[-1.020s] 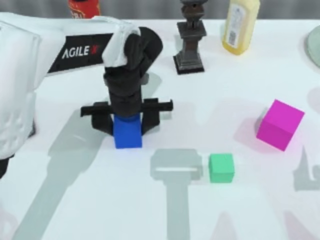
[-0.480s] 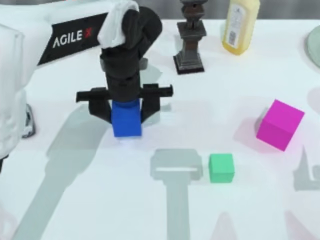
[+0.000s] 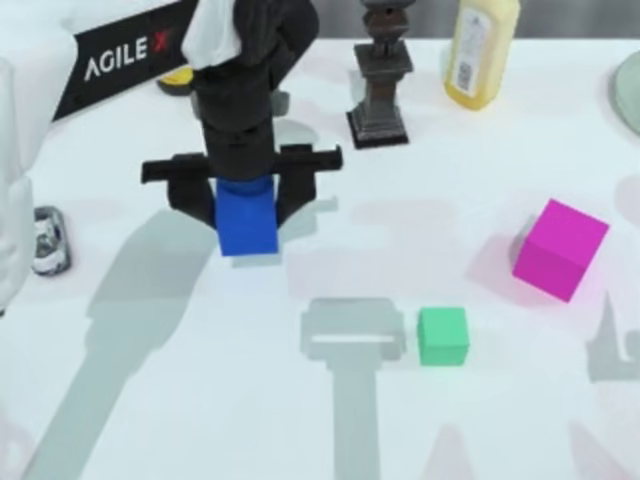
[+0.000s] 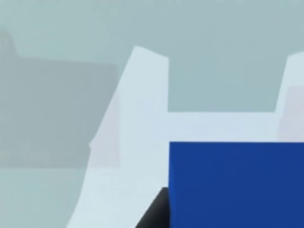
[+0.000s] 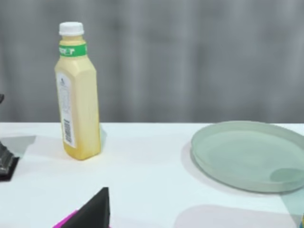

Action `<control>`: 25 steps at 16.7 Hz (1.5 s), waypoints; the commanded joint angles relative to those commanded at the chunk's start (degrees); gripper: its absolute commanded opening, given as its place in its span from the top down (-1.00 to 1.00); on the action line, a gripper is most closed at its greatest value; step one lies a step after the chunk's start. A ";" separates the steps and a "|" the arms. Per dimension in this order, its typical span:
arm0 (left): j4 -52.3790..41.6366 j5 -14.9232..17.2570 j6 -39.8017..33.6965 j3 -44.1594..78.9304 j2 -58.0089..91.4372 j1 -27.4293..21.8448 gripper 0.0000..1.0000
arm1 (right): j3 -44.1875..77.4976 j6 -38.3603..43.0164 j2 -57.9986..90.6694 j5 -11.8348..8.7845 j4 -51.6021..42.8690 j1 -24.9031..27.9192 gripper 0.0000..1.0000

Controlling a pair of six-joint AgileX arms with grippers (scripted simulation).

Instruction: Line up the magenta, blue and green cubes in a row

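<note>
On the table's left half, blue cube: blue cube sits clamped between my left gripper's fingers, and judging by the offset shadow under it, it hangs just clear of the table.
Left wrist check: blue cube fills the near part of that view, one dark finger against its side, so the grasp looks firm.
Green cube: green cube rests flat on the table right of centre, toward the near edge, well apart from the blue one.
Magenta cube: magenta cube sits further right and a bit further back than the green one, turned at an angle, near it but not touching.
Row status: no row yet; the three cubes are scattered, with no two side by side or aligned.
Done so far: blue cube picked up, as far as I can judge.
Left to do: carry blue over and set it down in line with the others, then probably square up magenta and green.
Right arm: parked off the right side, out of the top view; whether its gripper is open or closed, I cannot tell.
Right wrist view: a dark corner in front with a bit of the magenta cube, and the bottle, plate and stand's edge beyond.
Clutter: yellow bottle, dark stand, glass plate, small toy car at the left edge, none in the carry path by my guess.
</note>
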 joint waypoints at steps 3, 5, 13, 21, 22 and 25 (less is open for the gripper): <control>-0.95 0.06 -3.32 0.87 -0.10 -4.02 1.00 | 0.00 0.00 0.00 0.00 0.00 0.00 -1.00; -1.93 -0.05 -6.98 1.61 -0.40 -8.70 1.00 | 0.00 0.00 0.00 0.00 0.00 0.00 -1.00; -4.03 -0.41 -15.19 2.85 -1.26 -18.33 1.00 | 0.00 0.00 0.00 0.00 0.00 0.00 -1.00; 5.28 -0.27 -15.01 -4.63 0.34 -18.36 1.00 | 0.00 0.00 0.00 0.00 0.00 0.00 -1.00; 7.05 -0.30 -15.06 -6.12 0.67 -18.37 1.00 | 0.00 0.00 0.00 0.00 0.00 0.00 -1.00; 10.32 -0.38 -15.19 -8.89 1.33 -18.36 1.00 | 0.00 0.00 0.00 0.00 0.00 0.00 -1.00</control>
